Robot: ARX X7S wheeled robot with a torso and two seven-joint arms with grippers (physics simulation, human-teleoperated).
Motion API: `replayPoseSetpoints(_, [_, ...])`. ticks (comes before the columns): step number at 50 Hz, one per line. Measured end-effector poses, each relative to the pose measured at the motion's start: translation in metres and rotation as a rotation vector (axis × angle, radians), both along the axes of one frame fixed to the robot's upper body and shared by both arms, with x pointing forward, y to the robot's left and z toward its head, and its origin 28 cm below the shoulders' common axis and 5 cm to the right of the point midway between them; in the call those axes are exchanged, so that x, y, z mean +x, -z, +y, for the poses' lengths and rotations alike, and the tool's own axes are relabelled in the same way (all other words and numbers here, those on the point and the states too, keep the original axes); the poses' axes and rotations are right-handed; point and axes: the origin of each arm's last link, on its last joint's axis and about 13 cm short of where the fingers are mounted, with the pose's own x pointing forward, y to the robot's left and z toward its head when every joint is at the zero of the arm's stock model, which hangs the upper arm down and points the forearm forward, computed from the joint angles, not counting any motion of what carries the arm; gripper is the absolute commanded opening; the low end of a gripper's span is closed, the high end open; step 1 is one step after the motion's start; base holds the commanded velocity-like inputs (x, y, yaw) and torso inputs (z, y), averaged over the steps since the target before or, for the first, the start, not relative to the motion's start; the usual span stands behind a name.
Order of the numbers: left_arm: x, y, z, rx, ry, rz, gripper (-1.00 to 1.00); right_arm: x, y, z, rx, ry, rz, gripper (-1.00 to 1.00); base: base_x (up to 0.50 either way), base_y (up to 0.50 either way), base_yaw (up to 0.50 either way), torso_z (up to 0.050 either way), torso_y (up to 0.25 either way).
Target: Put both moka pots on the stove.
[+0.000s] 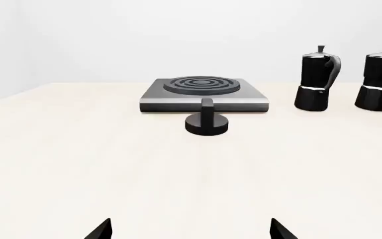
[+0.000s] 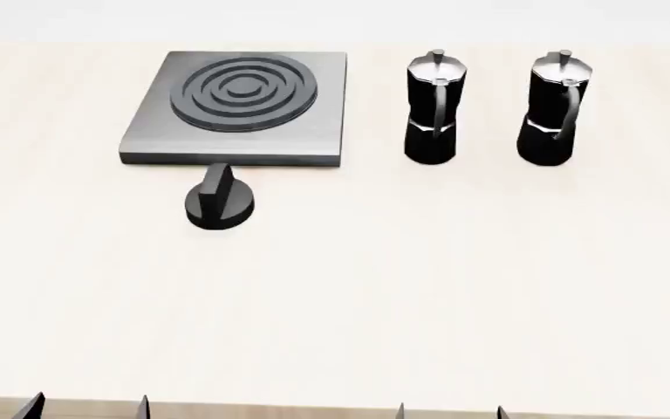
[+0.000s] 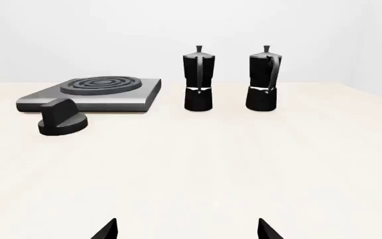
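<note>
1. The stove [image 2: 149,140] is placed on a pale table [image 2: 428,288], at the far left part of it in the head view. Its burner [image 2: 242,87] of raised rings is bare, and nothing is standing on it.
2. Two moka pots are seen to the right of the stove, standing upright on the table surface and not on the stove.
3. The nearer-to-stove moka pot [image 2: 433,109] is located just beside the right edge of the stove, with a small gap between them.
4. The second moka pot [image 2: 553,109] is placed further to the right, apart from the first one, in the same row.
5. A squat black knob [image 2: 220,202] is seen just in front of the front edge of the stove; whether it touches the stove cannot be told.
6. The left gripper [image 1: 189,230] is shown only by two dark fingertips at the edge of the left wrist view. The tips are held wide apart and nothing is grasped between them.
7. The right gripper [image 3: 187,230] is shown in the same way in the right wrist view. Its jaws are released, with only bare table between them.
8. Both grippers are kept at the near side of the table, well apart from the pots and the stove.
</note>
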Motion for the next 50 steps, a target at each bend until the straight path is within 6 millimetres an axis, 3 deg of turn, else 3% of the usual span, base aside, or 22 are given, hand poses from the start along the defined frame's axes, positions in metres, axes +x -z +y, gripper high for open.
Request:
replayPoseSetpoints(22, [-0.004, -0.009, -0.002, 0.001, 0.013, -0.025, 1.0, -0.004, -0.011, 0.0, -0.037, -0.005, -0.064, 1.0, 0.0, 0.0, 0.0, 0.0, 0.0])
replayPoseSetpoints(42, [-0.032, -0.069, -0.002, -0.017, 0.023, -0.213, 1.0, -0.033, -0.072, 0.002, -0.048, -0.035, -0.247, 1.0, 0.0, 0.0, 0.0, 0.0, 0.0])
replayPoseSetpoints(50, [-0.042, -0.086, -0.002, -0.011, 0.019, -0.269, 1.0, -0.042, -0.087, 0.003, -0.045, -0.042, -0.296, 1.0, 0.0, 0.0, 0.0, 0.0, 0.0])
